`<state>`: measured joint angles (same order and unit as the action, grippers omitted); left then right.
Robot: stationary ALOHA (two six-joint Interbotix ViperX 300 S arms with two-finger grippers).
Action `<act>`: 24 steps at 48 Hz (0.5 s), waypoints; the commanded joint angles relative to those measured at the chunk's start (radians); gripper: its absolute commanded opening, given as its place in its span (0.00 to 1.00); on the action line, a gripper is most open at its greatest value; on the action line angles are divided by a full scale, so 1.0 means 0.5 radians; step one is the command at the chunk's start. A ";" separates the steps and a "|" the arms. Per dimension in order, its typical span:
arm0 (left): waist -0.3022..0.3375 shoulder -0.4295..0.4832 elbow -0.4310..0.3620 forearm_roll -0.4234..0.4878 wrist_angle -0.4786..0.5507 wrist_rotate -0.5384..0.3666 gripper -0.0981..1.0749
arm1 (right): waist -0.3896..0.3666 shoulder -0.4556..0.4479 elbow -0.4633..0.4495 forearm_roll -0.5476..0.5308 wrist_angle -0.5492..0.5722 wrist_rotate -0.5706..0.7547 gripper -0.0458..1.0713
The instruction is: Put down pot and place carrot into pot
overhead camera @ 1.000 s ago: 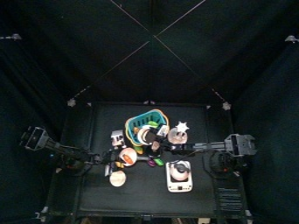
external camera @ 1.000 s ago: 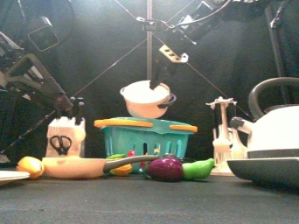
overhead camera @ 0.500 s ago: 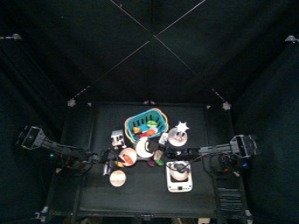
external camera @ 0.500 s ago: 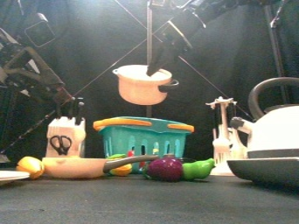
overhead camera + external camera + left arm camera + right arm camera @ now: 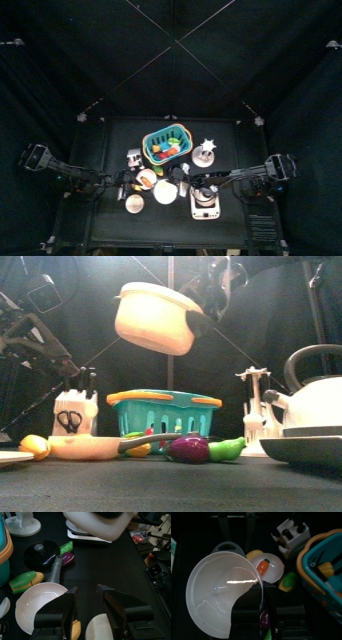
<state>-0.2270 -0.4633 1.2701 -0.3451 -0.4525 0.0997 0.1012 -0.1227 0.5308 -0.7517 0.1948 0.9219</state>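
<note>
My right gripper [image 5: 202, 304] is shut on the rim of the cream-white pot [image 5: 156, 318] and holds it tilted, high above the table. From above the pot [image 5: 166, 192] is a pale disc in front of the green basket [image 5: 167, 146]. The right wrist view looks into the pot's hollow [image 5: 228, 592]. The orange carrot [image 5: 264, 565] with a green top lies on a small pale round dish past the pot. My left gripper [image 5: 90, 607] is open and empty, low over the table's left side, with the pot [image 5: 97, 522] hanging beyond it.
A pale pan with a grey handle [image 5: 41, 602], a purple eggplant [image 5: 190, 448] and green vegetables [image 5: 227, 448] lie in front of the basket [image 5: 164, 416]. A white kettle [image 5: 310, 406] stands at the right, a block with scissors [image 5: 74, 411] at the left. A pale tan dish [image 5: 135, 204] sits front left.
My right gripper has carried the pot from over the basket and toward the table's front, tilting it. The left arm has stayed in place.
</note>
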 commanded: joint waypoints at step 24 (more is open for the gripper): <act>0.003 -0.003 -0.021 -0.003 -0.009 0.000 0.75 | -0.009 0.479 -0.055 0.153 -0.518 -0.025 0.26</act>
<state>-0.2286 -0.4633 1.2701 -0.3451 -0.4525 0.0997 0.0982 0.1074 0.5492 -0.6765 -0.0552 0.9112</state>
